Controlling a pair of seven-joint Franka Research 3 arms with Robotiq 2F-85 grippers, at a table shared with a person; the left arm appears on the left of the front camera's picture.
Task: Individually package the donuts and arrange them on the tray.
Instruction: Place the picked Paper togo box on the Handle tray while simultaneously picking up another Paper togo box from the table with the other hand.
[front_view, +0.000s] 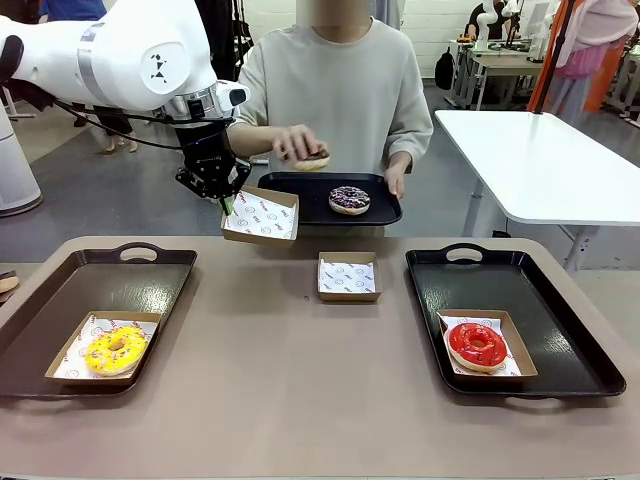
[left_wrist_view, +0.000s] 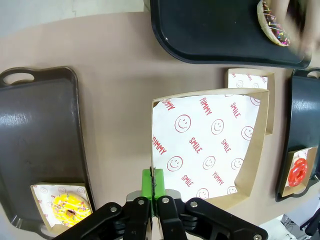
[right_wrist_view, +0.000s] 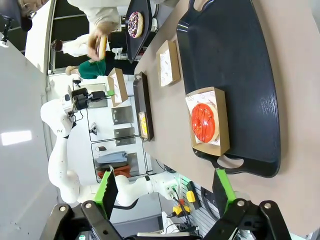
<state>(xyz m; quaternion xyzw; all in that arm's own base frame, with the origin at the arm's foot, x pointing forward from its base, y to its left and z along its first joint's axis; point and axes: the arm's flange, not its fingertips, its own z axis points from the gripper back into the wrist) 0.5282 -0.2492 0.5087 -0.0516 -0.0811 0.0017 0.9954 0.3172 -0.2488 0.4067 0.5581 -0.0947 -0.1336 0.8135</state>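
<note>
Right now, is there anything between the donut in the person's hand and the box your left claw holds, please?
Nothing visible does: the donut is held close beside the box, whose lined inside is bare.

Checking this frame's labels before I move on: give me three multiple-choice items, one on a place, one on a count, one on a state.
1. Where is the red donut?
A. boxed on the right tray
B. on the left tray
C. in the middle box

2. How many donuts sit in boxes?
A. one
B. two
C. four

3. The left gripper is:
A. open
B. shut on an empty box
C. shut on a donut

Key:
1 A: it lies boxed on the right tray.
2 B: the yellow donut and the red one.
3 B: its pads pinch the box's edge in the left wrist view.
</note>
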